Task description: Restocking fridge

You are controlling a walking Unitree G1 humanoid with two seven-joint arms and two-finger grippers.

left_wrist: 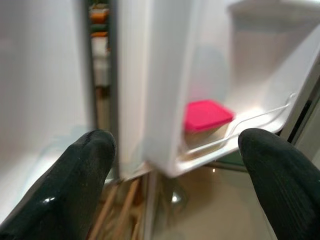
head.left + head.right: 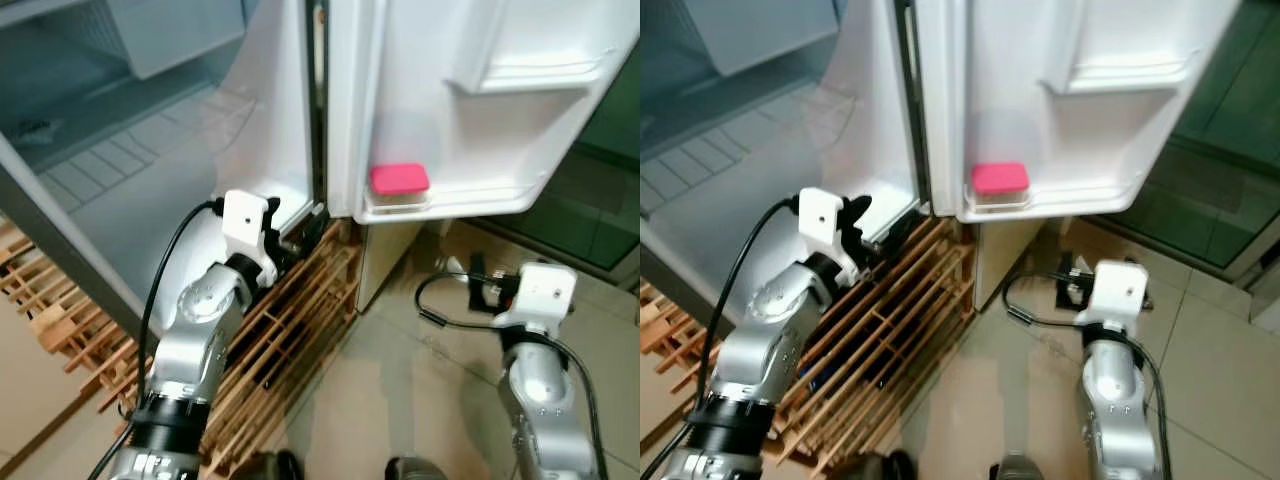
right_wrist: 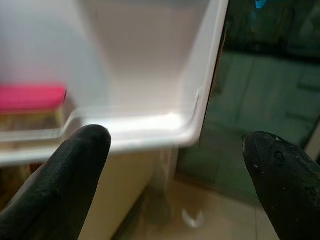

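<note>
The fridge stands open, and its white door [image 2: 470, 130] swings out to the right. A container with a pink lid [image 2: 400, 180] sits at the left end of the door's lowest shelf [image 2: 480, 203]. My left gripper [image 2: 298, 238] is down by the hinge, at the bottom edge of the fridge body. It is open and empty, with the pink-lidded container [image 1: 207, 115] ahead between its fingers [image 1: 87, 165]. My right gripper [image 2: 487, 290] hangs low over the floor below the door's outer end. It is open too and points up at the shelf's corner [image 3: 190, 125].
A slatted wooden pallet [image 2: 290, 330] lies under the fridge, right below my left arm. The bare fridge interior [image 2: 130, 170] is at the left. Beige floor tiles [image 2: 400, 400] stretch ahead. A dark green glass panel [image 2: 600, 200] stands behind the door at the right.
</note>
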